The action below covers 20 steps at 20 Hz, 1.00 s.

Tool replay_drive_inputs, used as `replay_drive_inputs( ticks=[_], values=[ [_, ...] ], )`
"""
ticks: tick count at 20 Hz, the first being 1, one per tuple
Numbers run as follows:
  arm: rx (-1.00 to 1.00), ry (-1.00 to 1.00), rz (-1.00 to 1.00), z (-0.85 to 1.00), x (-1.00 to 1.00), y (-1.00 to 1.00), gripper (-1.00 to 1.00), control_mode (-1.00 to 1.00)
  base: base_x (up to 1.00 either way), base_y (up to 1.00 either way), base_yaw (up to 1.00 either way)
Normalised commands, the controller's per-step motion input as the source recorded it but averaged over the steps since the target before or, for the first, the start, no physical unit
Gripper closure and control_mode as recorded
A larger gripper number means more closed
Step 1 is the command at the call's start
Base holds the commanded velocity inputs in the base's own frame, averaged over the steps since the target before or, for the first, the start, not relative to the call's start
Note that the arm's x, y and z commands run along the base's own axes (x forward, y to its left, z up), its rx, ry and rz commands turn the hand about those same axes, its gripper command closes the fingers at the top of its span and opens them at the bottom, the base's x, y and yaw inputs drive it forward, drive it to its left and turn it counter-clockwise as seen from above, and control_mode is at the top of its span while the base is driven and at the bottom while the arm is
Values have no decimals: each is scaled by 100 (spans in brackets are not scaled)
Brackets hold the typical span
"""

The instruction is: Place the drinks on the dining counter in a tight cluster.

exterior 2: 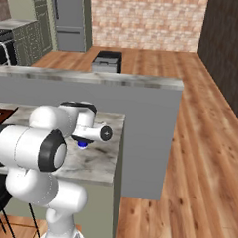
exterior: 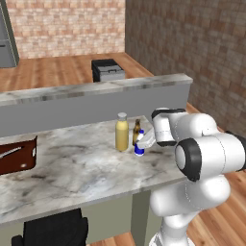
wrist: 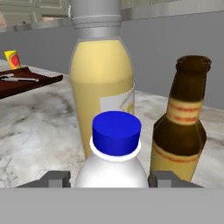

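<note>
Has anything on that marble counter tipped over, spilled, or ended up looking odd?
Nothing stands out. The yellow bottle, brown bottle and small blue-capped bottle all stand upright, bunched close together on the marble counter, with no spill around them.

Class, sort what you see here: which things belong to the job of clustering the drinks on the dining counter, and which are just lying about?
Belongs to the job:
yellow bottle
brown bottle
blue-capped bottle
dining counter
gripper

Just lying about:
dark wooden tray
small yellow packet
grey box on the floor
</note>
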Motion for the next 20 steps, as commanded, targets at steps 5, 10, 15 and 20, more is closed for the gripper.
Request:
replay_drive_inputs(
  ticks=[5,10,15,20],
  values=[
    [0,0,0,0,0,0,-100,-100,0,0,0],
    [0,0,0,0,0,0,-100,-100,0,0,0],
    [0,0,0,-6,0,0,-100,-100,0,0,0],
    [0,-1,-3,-3,0,-2,-100,-100,0,0,0]
  ],
)
